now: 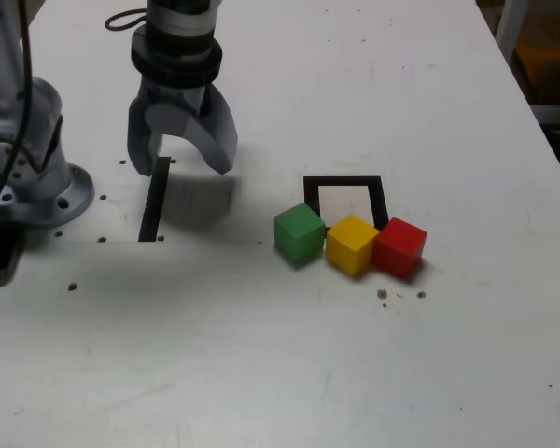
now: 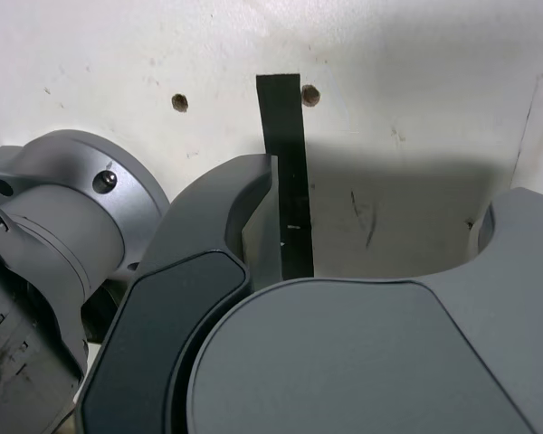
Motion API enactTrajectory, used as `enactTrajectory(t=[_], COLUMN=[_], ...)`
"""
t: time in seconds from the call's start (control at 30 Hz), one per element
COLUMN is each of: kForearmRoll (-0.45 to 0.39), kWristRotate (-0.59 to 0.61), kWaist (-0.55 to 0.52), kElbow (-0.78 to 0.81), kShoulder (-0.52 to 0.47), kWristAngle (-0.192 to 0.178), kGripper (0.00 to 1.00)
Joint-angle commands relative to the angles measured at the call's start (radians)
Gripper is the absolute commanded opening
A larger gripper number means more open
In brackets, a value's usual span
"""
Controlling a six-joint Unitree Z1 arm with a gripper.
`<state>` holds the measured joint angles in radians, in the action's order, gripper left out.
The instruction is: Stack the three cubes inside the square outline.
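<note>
Cubes in solid colour, three of them, sit in a row on the white worktop (image 1: 215,345): the small green cube (image 1: 300,233) at the exterior view's left end, the small yellow cube (image 1: 352,245) in the middle, the small red cube (image 1: 399,248) at the right end. The row runs along the near edge of the thin black tape square with a white centre (image 1: 385,203), none wholly inside it. Out from there, the grey metal pincer (image 1: 189,171) hangs over the straight black tape strip (image 1: 156,201), jaws spread wide, gripping nothing. From it, the cubes lie well apart, toward the exterior view's right and slightly nearer that camera; green is closest. The coming move probably turns on that sideways travel, and on straddling one cube without nudging its neighbour.
</note>
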<state>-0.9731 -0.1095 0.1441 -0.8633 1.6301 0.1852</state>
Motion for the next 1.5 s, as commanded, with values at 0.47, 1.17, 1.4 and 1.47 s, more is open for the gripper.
enactTrajectory(t=[0.47, 1.17, 1.4, 1.47], kForearmRoll=[-0.025, -0.319, -0.336, -0.343], kWristRotate=[0.009, 0.187, 0.241, 0.261], kWaist=[-0.029, -0.225, -0.303, -0.327], kElbow=[-0.084, -0.656, -0.796, -0.844], kShoulder=[0.012, 0.141, 0.239, 0.267], kWristAngle=[-0.004, -0.027, 0.001, 0.007], kGripper=[0.82, 0.82, 0.82, 0.82])
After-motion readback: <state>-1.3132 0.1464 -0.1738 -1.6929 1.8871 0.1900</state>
